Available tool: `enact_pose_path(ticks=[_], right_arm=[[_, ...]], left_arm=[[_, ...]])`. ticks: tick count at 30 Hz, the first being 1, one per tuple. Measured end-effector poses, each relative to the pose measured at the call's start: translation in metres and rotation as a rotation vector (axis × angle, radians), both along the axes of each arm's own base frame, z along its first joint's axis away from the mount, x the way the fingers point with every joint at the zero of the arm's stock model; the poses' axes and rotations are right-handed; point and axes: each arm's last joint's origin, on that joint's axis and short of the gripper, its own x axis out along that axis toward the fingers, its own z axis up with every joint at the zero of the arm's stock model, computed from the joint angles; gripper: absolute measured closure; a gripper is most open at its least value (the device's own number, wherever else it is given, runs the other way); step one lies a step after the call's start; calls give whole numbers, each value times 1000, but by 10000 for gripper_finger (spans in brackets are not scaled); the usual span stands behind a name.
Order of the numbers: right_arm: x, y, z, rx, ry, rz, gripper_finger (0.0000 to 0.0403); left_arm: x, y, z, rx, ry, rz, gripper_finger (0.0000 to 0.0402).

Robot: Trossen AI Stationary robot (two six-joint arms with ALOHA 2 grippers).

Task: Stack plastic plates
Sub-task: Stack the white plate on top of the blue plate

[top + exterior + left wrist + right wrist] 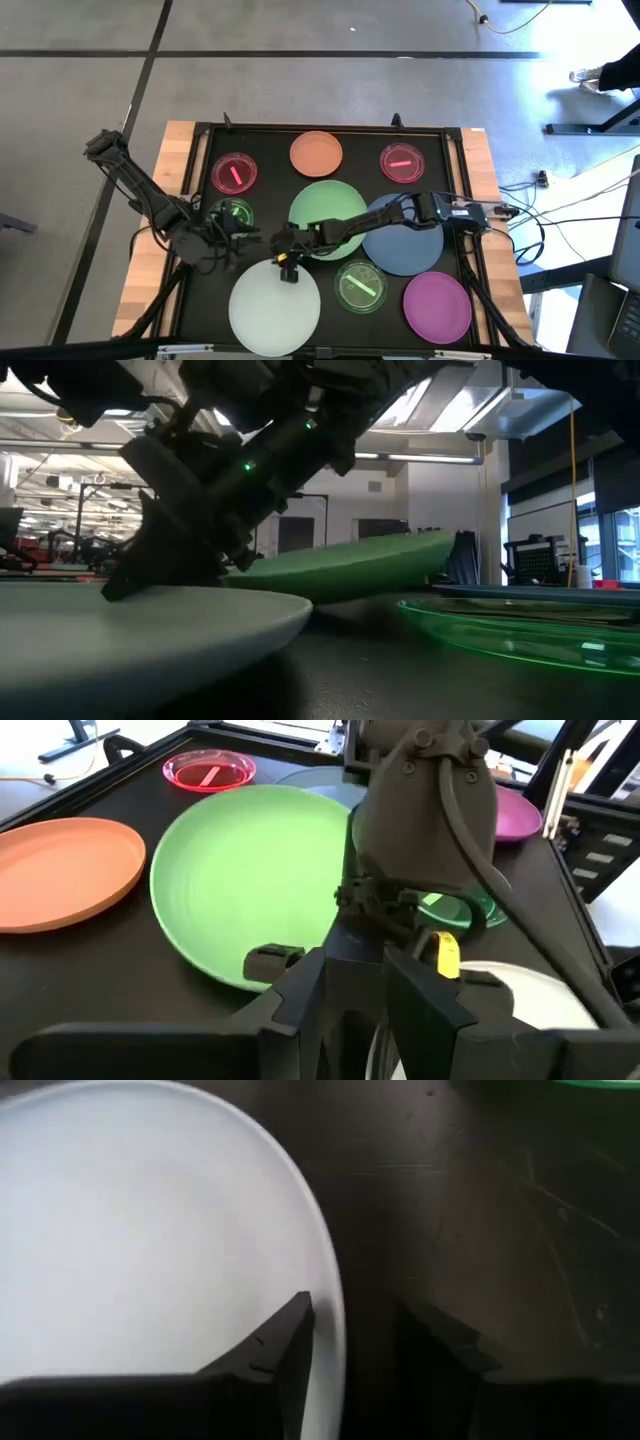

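Note:
The whitish plate (275, 305) lies flat at the tray's near edge. My right gripper (288, 265) reaches in from the right and is open over the plate's far rim (325, 1270), with one finger above the plate and the other beyond its edge. The large green plate (328, 218) lies mid-tray and looks tilted in the low view (350, 565), its right side higher. The blue plate (403, 235) sits beside it on the right. My left gripper (240, 240) is open just left of the right gripper, holding nothing. My right gripper straddles the whitish plate's far rim (330, 1310), slanting down from the right. One finger (290, 1335) is over the plate's inner face and the other is outside the rim. Whether either finger touches the plate, I cannot tell.
On the black tray (205, 150) are an orange plate (316, 153), a purple plate (437, 305), two small pink dishes (235, 172) (402, 161) and two small green dishes (233, 213) (360, 285). Bare tray shows between the whitish plate and the near small green dish.

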Motion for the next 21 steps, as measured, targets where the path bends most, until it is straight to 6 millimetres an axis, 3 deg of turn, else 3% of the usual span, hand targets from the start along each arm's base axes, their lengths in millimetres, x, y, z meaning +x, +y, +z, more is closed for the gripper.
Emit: enact_pose_path(ticks=[8, 16, 21], right_arm=[[0, 0, -2, -17, 3, 24, 289], [0, 1, -2, -51, -17, 55, 392], [-1, 1, 5, -67, -19, 64, 397]], left_arm=[[2, -2, -2, 1, 8, -6, 305], [2, -2, -2, 1, 8, -6, 305], [2, -2, -2, 1, 6, -4, 305]])
